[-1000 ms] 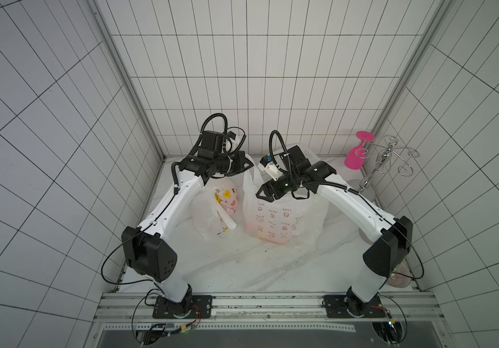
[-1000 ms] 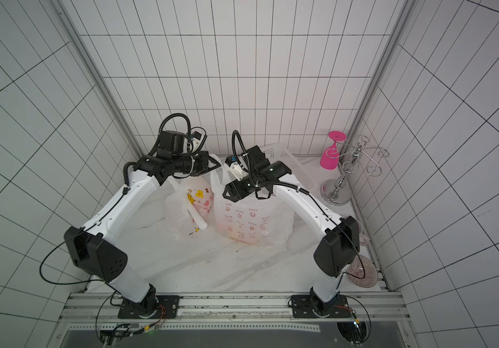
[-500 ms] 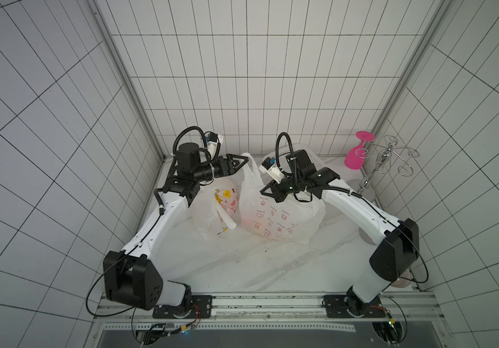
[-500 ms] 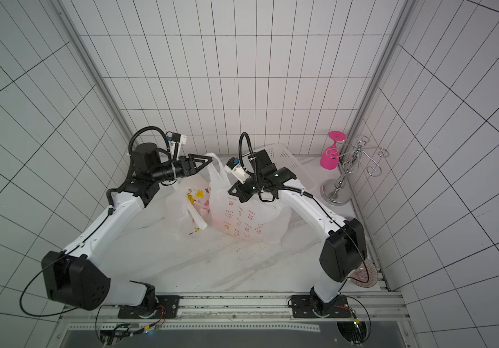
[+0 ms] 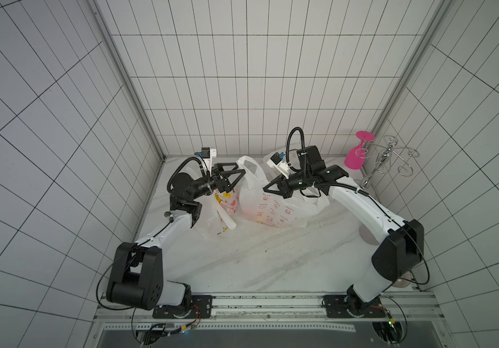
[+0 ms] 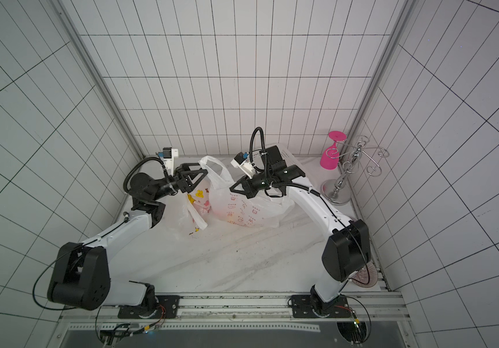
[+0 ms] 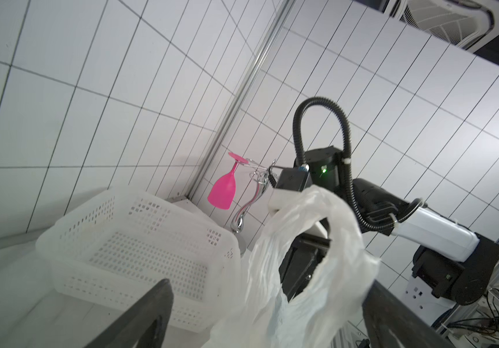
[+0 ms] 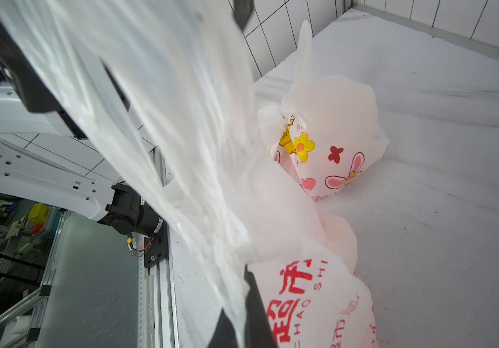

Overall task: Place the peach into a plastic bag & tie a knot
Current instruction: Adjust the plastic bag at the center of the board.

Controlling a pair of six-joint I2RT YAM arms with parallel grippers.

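On the white marbled desk (image 5: 257, 265), a translucent plastic bag (image 5: 275, 208) with red print, slumped on its side between the two arms. Long axis of the body across the desk, from the left arm's side toward the right arm's. Handle loop (image 5: 249, 165) drawn up off the body, pointing up and toward the back wall. Peach not clearly made out: only a pinkish-orange glow (image 5: 249, 211) through the film, low in the end nearer the left arm. Left gripper (image 5: 236, 176) raised off the desk with fingers spread wide, either side of the handle loop and clamped on nothing. In the left wrist view the loop (image 7: 332, 217) upright in the gap between the two dark fingers (image 7: 142, 319); contact with the film not certain. Right gripper (image 5: 268, 188) pressed together on a sheet of the same bag's film, seen in the right wrist view as stretched plastic pinched between the closed fingers (image 8: 257, 310). Just beside the bag, touching it on the left arm's side, a second bag (image 5: 224, 205) with cartoon rabbits and flowers, bunched tight at its top (image 8: 275, 120). Behind the right arm, against the back wall, a white perforated basket (image 7: 139, 241). Near the far corner on the right arm's side, a pink goblet (image 5: 356, 153) hung upside down on a chrome wire rack (image 5: 387, 159).
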